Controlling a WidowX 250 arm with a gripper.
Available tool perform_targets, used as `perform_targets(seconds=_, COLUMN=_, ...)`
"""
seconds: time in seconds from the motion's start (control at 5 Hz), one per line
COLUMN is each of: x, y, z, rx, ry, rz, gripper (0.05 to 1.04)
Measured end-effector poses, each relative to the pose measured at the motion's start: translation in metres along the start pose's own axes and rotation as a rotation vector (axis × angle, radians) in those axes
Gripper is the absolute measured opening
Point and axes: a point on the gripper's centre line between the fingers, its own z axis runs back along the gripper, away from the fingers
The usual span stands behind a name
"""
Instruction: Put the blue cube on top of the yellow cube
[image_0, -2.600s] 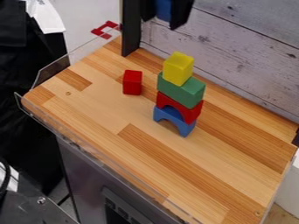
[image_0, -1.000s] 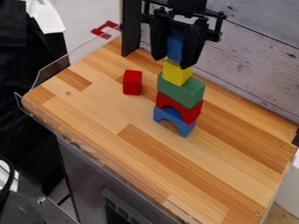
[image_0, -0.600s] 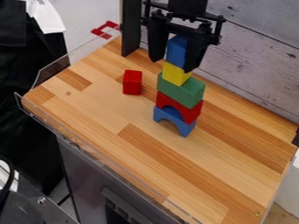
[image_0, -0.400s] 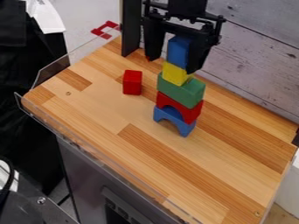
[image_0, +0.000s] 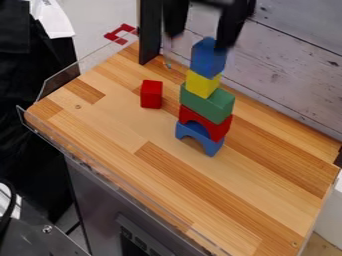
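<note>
At the top of the camera view the black gripper (image_0: 198, 40) hangs open, its fingers apart and raised to the upper part of the blue cube. The blue cube (image_0: 208, 59) rests on the yellow cube (image_0: 202, 84), slightly turned relative to it. Beneath the yellow cube, a green block (image_0: 207, 104) sits on a red arch (image_0: 215, 129), and a blue arch (image_0: 200, 138) stands at the bottom on the wooden surface.
A red block (image_0: 151, 94) stands to the left of the stack. The wooden table (image_0: 120, 145) has a clear raised edge along its left and front sides. A dark post (image_0: 150, 32) and a whitewashed plank wall (image_0: 287, 65) stand behind.
The gripper came down over the stack with the blue cube, spread its fingers and let the cube go on the yellow one. It has since risen, leaving the cube there.
</note>
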Motion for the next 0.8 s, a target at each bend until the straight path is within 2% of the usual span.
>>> perform_targets(seconds=0.2, x=-0.023, y=0.002, z=0.034, rx=-0.001, ry=-0.066, rz=0.004, gripper=1.0)
perform_targets(seconds=0.4, x=-0.047, y=0.027, z=0.026, rx=0.005, ry=-0.044, rz=0.082, gripper=1.0)
perform_targets(seconds=0.6, x=-0.051, y=0.054, z=0.0, rx=-0.005, ry=-0.034, rz=0.108, gripper=1.0)
perform_targets(seconds=0.8, x=-0.047, y=0.068, z=-0.018, rx=0.0, ry=-0.042, rz=0.105, gripper=1.0)
